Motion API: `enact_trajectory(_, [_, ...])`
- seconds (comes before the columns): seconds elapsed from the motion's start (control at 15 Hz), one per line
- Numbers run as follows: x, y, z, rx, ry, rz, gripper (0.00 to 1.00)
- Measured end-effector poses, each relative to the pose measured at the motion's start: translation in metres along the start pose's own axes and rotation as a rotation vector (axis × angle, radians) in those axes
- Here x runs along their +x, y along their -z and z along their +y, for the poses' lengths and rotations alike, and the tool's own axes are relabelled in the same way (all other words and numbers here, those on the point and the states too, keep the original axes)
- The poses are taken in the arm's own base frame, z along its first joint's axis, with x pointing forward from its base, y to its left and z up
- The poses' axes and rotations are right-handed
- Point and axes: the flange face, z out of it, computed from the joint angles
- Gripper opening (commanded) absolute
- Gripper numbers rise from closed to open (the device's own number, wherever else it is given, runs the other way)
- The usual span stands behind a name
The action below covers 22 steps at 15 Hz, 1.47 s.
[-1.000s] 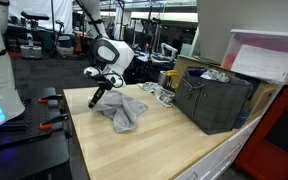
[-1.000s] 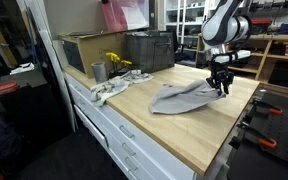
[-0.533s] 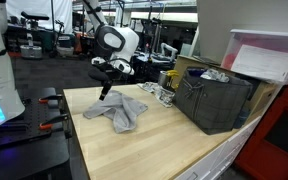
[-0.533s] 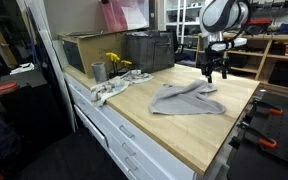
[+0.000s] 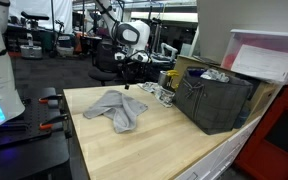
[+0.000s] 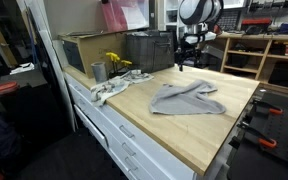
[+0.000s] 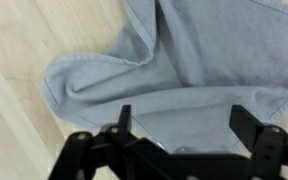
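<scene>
A crumpled grey cloth (image 5: 117, 106) (image 6: 187, 98) lies flat on the light wooden worktop (image 5: 154, 145) (image 6: 174, 130). My gripper (image 5: 129, 66) (image 6: 187, 57) hangs well above the table, off past the cloth's far end, and touches nothing. In the wrist view the cloth (image 7: 174, 70) fills most of the picture below the gripper (image 7: 180, 122), whose two black fingers (image 7: 124, 118) stand wide apart and open with nothing between them.
A dark crate (image 5: 216, 100) (image 6: 149, 50) with items in it stands at the back of the worktop. Beside it are a metal cup (image 6: 98, 71), yellow-handled tools (image 6: 114, 62) and a light rag (image 6: 109, 88). Drawers (image 6: 119, 140) run along the front edge.
My gripper has let go of the cloth, opened wide and risen away toward the crate side. The cloth's lifted corner has dropped flat onto the worktop.
</scene>
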Motion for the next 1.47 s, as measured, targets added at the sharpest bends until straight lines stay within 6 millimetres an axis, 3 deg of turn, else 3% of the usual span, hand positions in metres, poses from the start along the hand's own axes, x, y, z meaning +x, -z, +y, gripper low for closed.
enact_trajectory(0.27, [0.052,-0.008,-0.038,0.004,0.039,0.045,1.00])
enact_trajectory(0.67, [0.114,-0.034,-0.049,-0.009,0.040,0.056,1.00])
enact_trajectory(1.07, [0.141,-0.069,-0.053,-0.016,0.023,-0.003,1.00])
enact_trajectory(1.4, [0.149,-0.093,-0.053,-0.012,0.004,-0.069,1.00])
enact_trajectory(1.47, [0.149,-0.099,-0.052,-0.007,-0.006,-0.086,0.80])
